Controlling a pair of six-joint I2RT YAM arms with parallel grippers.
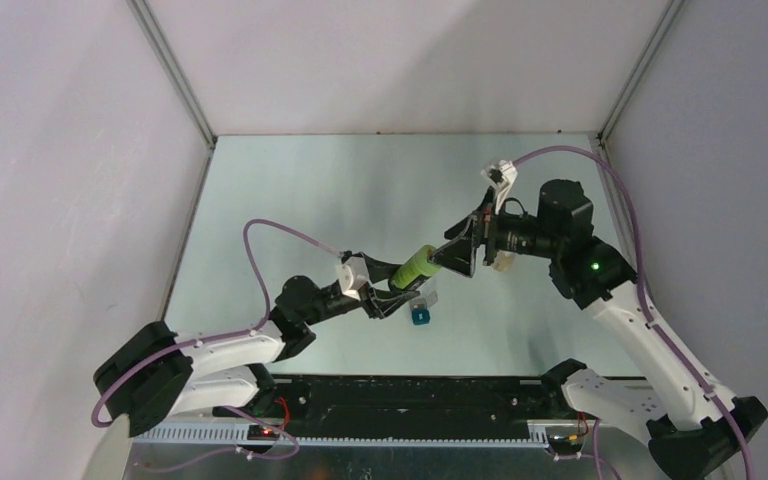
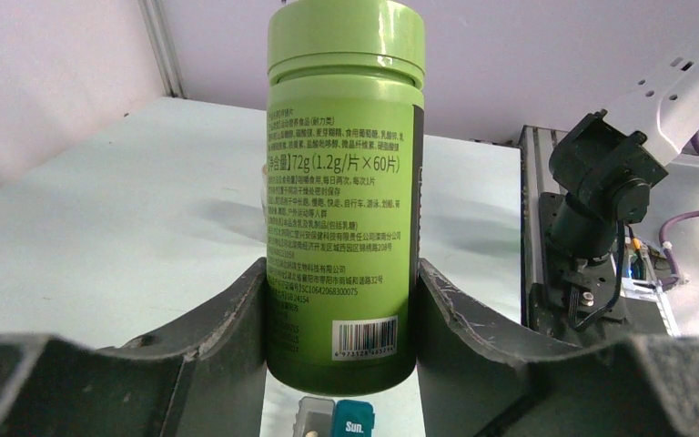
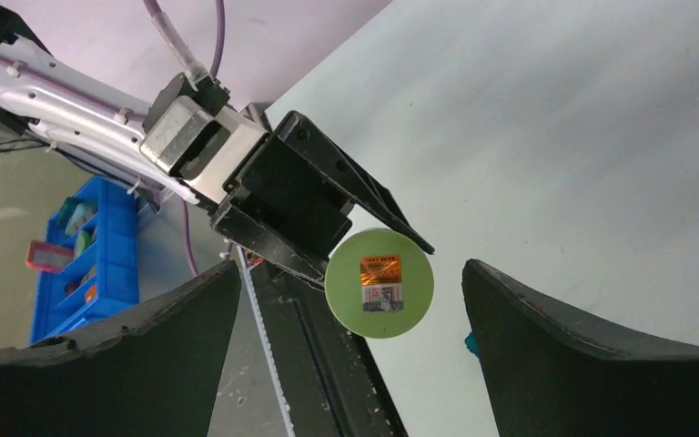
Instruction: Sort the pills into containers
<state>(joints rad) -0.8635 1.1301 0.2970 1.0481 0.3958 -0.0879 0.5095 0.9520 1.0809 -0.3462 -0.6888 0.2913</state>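
Lime-green bottle [image 2: 341, 137]: pinched low on its body by left gripper [image 2: 341, 269], held above table [image 2: 100, 228], cap [image 3: 379, 282] facing right gripper [image 3: 348, 273], whose jaws stand spread either side, untouching. Risk: off-centre closing may wrench bottle loose.

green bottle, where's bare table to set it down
Bare table runs along the far wall and down the left wall. Crowded at centre: the left pincer holds the green bottle near the pill box, with the open right pincer facing its cap.
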